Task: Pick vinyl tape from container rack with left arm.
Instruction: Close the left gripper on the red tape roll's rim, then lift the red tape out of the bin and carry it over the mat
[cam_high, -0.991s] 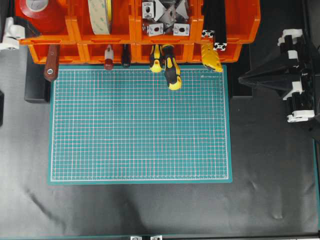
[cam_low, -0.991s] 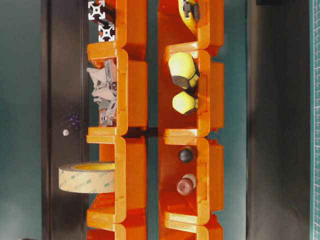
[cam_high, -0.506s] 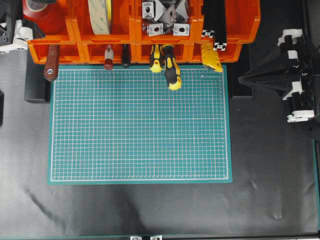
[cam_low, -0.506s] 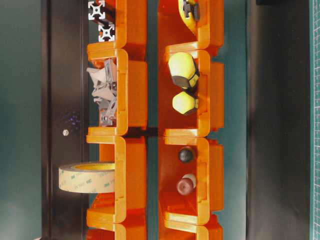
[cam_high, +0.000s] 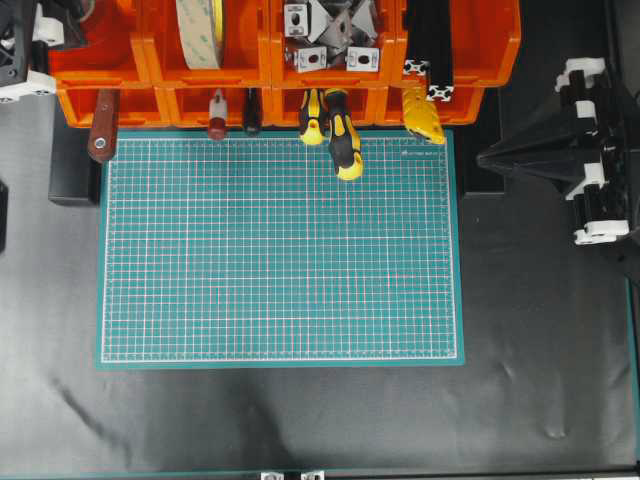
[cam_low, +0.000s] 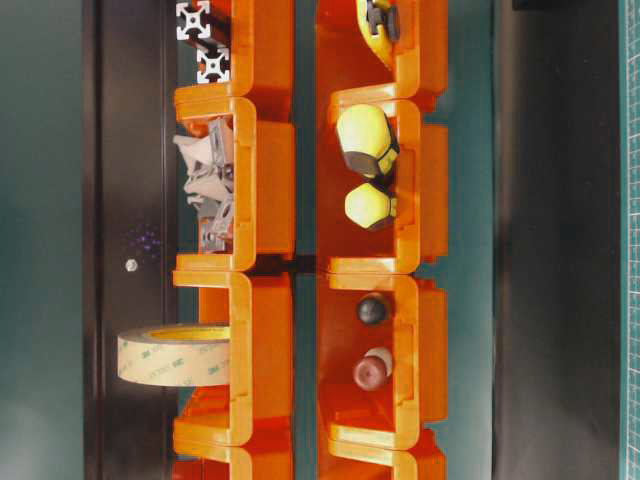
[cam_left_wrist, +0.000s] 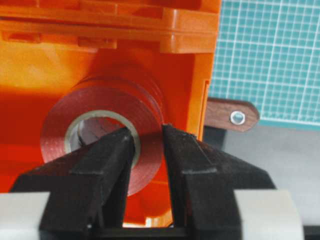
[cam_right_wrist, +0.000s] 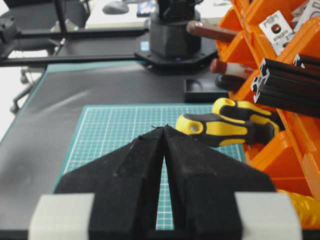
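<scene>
From overhead, the black bench (cam_high: 300, 420) carries a green grid mat (cam_high: 280, 250), and the orange container rack (cam_high: 280, 60) stands along its far edge. The left arm (cam_high: 25, 50) is at the rack's far-left bin. The right claw (cam_high: 500, 157) rests well apart at the right, tips together.

At table level, a cream tape roll (cam_low: 175, 355) and yellow screwdriver handles (cam_low: 365, 165) sit in the bins.

From the left wrist, the left claw (cam_left_wrist: 148, 145) is narrow, one finger inside the core of the red vinyl tape (cam_left_wrist: 105, 130), one outside; the roll stands in its bin.

From the right wrist, a black arm base (cam_right_wrist: 175, 35) stands across the bench, with office clutter behind.
</scene>
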